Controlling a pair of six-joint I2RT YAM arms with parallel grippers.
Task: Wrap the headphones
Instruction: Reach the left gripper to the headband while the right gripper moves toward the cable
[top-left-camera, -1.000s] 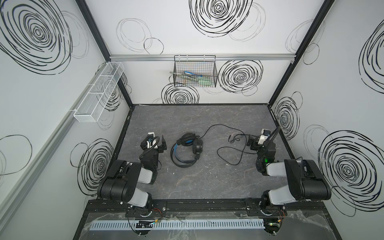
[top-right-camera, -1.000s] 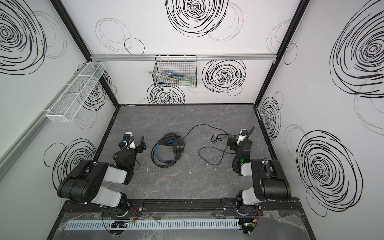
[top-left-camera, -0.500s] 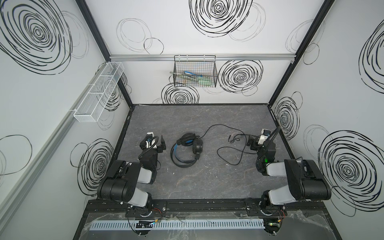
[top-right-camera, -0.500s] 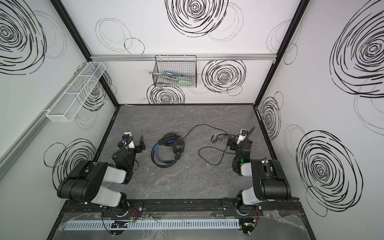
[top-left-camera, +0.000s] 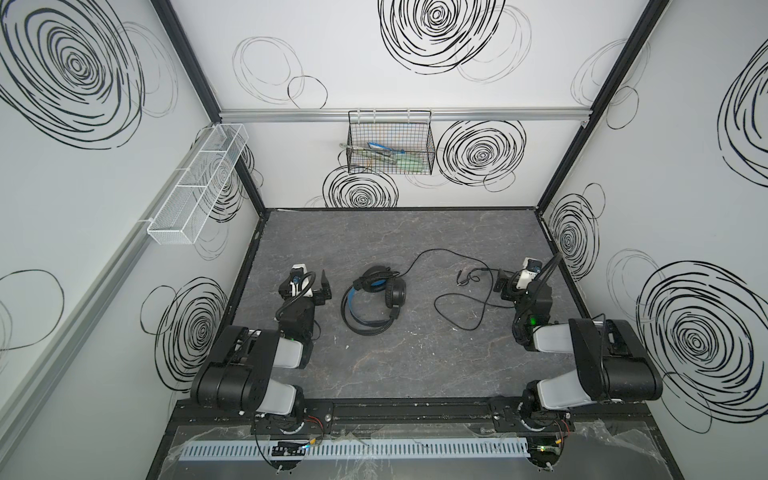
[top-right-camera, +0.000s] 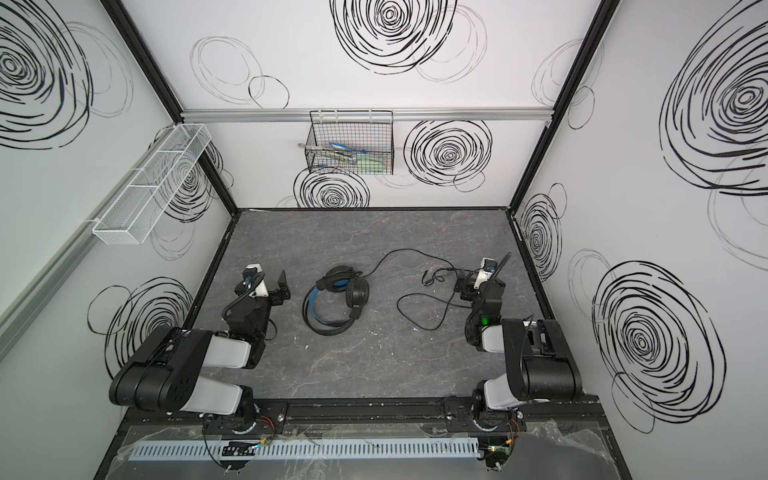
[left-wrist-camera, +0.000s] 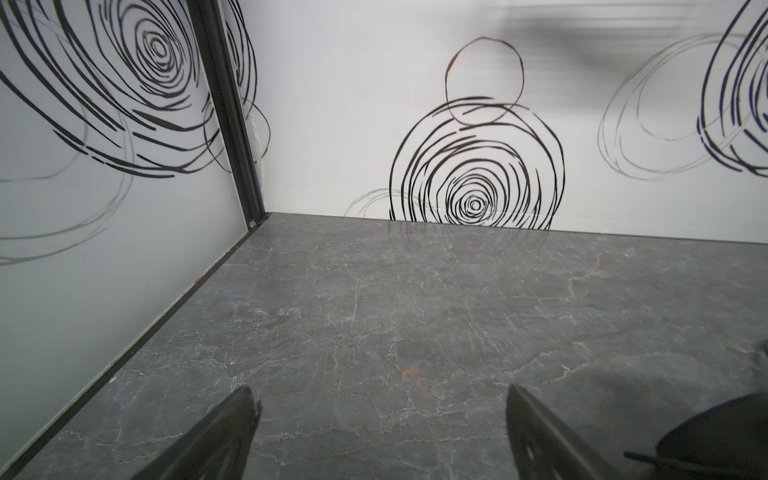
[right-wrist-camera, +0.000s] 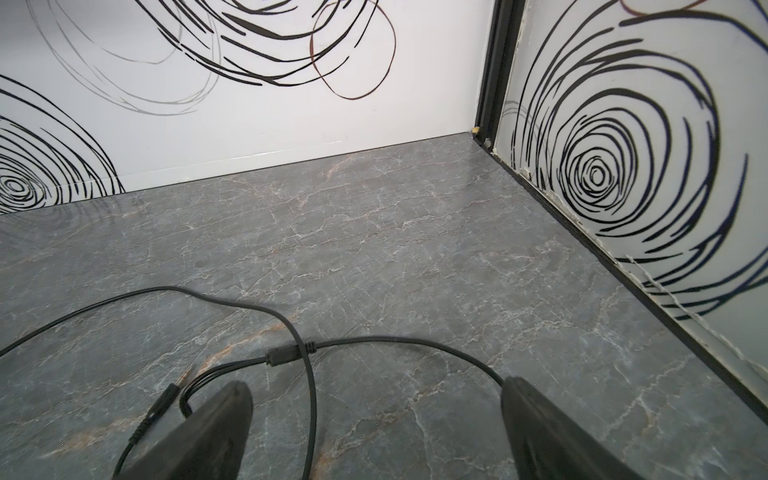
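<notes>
Grey veined marble-look tabletop (top-left-camera: 415, 365) | headphones (top-left-camera: 397, 293) lie left of centre, round padded cups, blue strap | thin cable (right-wrist-camera: 166, 288) loops rightward; jack plug (right-wrist-camera: 164, 399) clear only in right wrist view | left gripper (left-wrist-camera: 380, 395), right gripper (right-wrist-camera: 376, 386): jaws wide, empty

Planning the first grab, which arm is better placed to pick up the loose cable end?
Right, probably: the open right hand is at the cable near its plug; the left hand faces bare table beside the headphones.

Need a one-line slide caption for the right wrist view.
Open right gripper framing the loose headphone cable and plug on the gray table.
</notes>
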